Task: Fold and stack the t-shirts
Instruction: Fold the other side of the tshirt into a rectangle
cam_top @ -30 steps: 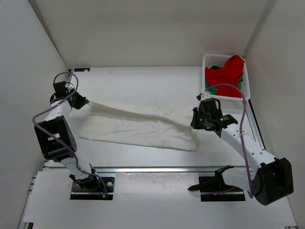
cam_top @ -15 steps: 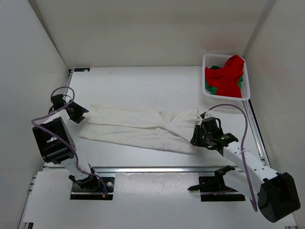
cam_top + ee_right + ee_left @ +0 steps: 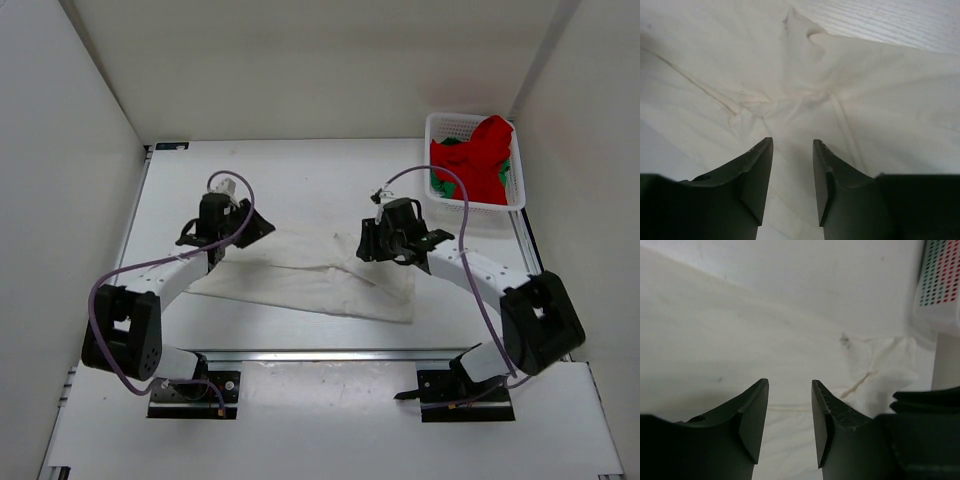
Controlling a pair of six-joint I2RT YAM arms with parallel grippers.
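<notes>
The white t-shirt point(image 3: 310, 280) lies flat and creased on the table's middle, between the two arms. My left gripper point(image 3: 258, 226) hovers over its left part, open, with only white cloth point(image 3: 790, 440) showing between its fingers point(image 3: 755, 410). Over the shirt's right part, my right gripper point(image 3: 366, 246) also stands open above a puckered seam point(image 3: 805, 95). A red t-shirt point(image 3: 485, 150) and a green t-shirt point(image 3: 440, 185) are heaped in the basket.
The white mesh basket point(image 3: 450, 122) stands at the back right corner, also seen in the left wrist view point(image 3: 940, 285). White walls close off the left, back and right of the table point(image 3: 300, 170).
Both grippers have opened and let go of the white t-shirt's ends. Both arms swung inward over the shirt, which still lies spread out.
</notes>
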